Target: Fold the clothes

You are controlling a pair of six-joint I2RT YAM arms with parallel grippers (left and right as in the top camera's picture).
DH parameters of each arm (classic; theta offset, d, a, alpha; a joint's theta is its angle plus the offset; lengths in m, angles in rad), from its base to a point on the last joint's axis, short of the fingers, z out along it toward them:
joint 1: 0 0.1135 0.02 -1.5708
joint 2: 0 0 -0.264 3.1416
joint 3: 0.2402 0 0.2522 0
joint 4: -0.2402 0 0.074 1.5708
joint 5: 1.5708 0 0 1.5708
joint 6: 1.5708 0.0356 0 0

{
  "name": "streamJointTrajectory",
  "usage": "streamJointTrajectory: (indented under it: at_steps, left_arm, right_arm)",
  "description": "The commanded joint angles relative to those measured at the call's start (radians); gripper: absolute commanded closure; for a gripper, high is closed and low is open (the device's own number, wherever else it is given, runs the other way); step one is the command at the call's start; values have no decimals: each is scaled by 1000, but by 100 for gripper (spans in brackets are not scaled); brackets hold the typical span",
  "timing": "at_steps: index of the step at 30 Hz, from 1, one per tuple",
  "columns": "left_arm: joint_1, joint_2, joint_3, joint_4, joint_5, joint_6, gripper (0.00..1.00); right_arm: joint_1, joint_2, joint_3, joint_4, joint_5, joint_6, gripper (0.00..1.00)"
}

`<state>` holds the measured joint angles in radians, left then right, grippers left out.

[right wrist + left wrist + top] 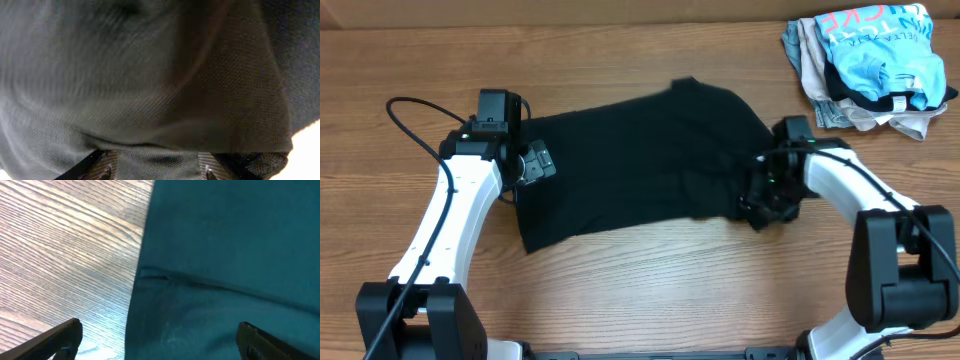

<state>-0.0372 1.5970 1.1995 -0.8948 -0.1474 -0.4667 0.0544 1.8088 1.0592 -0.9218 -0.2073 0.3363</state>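
Observation:
The black T-shirt lies spread across the middle of the table, partly folded, with its right end bunched. My left gripper hangs over the shirt's left edge. In the left wrist view it is wide open and straddles the hem of the shirt, one finger over bare wood and the other over cloth. My right gripper sits low at the bunched right end. In the right wrist view its jaws stand apart, and loose black fabric lies between them and fills the view.
At the back right corner of the wooden table lies a pile of other garments, with a light blue printed shirt on top of beige and grey ones. A black cable loops out from the left arm.

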Motion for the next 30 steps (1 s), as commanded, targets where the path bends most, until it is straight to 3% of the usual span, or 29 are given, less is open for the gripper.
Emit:
streamJointTrajectory:
  at_steps: [1, 9, 18, 28, 30]
  left_arm:
    - [5, -11, 10, 2, -17, 19, 0]
    - [5, -11, 10, 2, -17, 50, 0]
    - [5, -11, 10, -16, -14, 160, 0]
    - [4, -10, 13, 180, 306, 520, 0]
    - [4, -1, 13, 252, 327, 546, 0]
  right_arm:
    - [-88, 56, -63, -80, 48, 61, 41]
    - [-257, -9, -56, -238, -20, -10, 40]
    - [-265, -314, -14, -322, -37, -30, 34]
    - [-186, -574, 206, -322, -41, -226, 21]
    - [-144, -592, 231, -275, -41, -253, 11]
